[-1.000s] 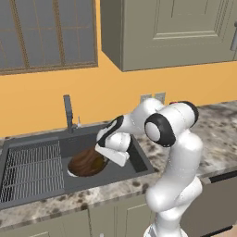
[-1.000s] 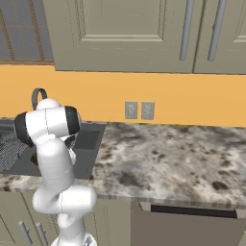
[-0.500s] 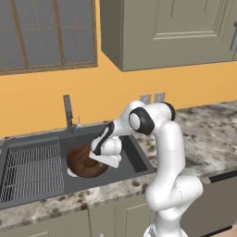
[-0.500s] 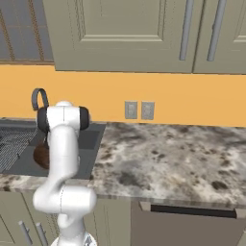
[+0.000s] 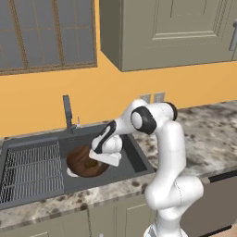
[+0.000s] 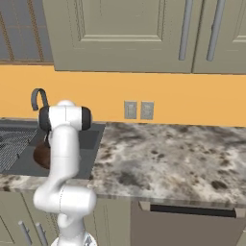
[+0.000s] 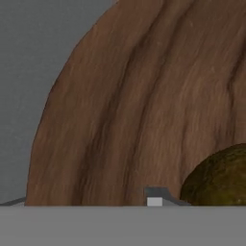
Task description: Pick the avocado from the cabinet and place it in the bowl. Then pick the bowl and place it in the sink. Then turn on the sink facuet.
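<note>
The dark wooden bowl [image 5: 82,162] lies in the grey sink [image 5: 132,159], right of the ribbed wire grid [image 5: 32,169]. From the right base view the bowl [image 6: 42,154] peeks out behind the arm. My gripper [image 5: 100,159] reaches down over the bowl's right rim. Up close, the bowl [image 7: 144,96] shows its wood grain, and the brown-olive avocado [image 7: 218,180] rests inside it at the lower right. My gripper [image 7: 84,202] is closed, its fingertips [image 7: 154,197] tight on either side of the rim. The slim dark sink faucet [image 5: 68,113] stands behind the basin.
A speckled stone counter [image 5: 203,134] runs right of the sink. Closed greyish-beige wall cabinets [image 5: 176,32] hang above it, and a window [image 5: 46,32] sits over the sink. Two wall outlets [image 6: 138,110] are on the orange backsplash. Drawer fronts [image 5: 46,227] lie below the counter edge.
The arm has swung lower into the sink and the bowl is now tilted less steeply. The jaws still grip the bowl's rim.
</note>
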{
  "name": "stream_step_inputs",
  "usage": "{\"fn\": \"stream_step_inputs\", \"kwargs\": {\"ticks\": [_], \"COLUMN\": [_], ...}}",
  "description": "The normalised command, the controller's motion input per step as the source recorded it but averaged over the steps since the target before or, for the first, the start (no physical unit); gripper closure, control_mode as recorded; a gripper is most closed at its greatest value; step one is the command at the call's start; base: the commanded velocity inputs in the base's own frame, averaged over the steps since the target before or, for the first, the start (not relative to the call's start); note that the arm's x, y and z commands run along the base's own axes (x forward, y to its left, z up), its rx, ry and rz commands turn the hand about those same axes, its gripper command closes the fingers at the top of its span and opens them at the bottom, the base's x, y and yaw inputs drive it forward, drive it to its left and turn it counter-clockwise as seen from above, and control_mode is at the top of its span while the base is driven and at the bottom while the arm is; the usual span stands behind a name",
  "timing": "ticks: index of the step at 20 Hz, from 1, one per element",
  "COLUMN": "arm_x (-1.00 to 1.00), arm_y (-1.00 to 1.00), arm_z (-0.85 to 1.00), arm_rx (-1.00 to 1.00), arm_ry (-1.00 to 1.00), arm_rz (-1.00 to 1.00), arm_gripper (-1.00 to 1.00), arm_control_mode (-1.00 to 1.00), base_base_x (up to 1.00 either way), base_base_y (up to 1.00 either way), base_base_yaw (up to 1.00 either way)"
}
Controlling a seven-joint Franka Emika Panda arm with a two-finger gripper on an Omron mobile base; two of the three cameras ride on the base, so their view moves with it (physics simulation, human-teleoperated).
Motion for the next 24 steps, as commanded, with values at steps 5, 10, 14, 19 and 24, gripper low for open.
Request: {"fn": "stream_step_inputs", "kwargs": {"ticks": [5, 10, 14, 19, 24], "arm_x": [-0.1, -0.23, -0.39, -0.29, 0.0], "arm_y": [0.0, -0.14, -0.36, -0.19, 0.14], "arm_z": [0.51, 0.72, 0.84, 0.93, 0.71], "arm_rx": [0.02, 0.1, 0.17, 0.19, 0.29], "arm_ry": [0.0, -0.03, -0.01, 0.02, 0.16], "arm_rz": [0.06, 0.03, 0.0, -0.01, -0.09], "arm_gripper": [-1.0, -1.0, -1.0, -1.0, -1.0], "arm_control_mode": [-1.0, -1.0, -1.0, -1.0, -1.0], "base_base_x": [0.0, 0.0, 0.0, 0.0, 0.0], "base_base_y": [0.0, 0.0, 0.0, 0.0, 0.0], "base_base_yaw": [0.0, 0.0, 0.0, 0.0, 0.0]}}
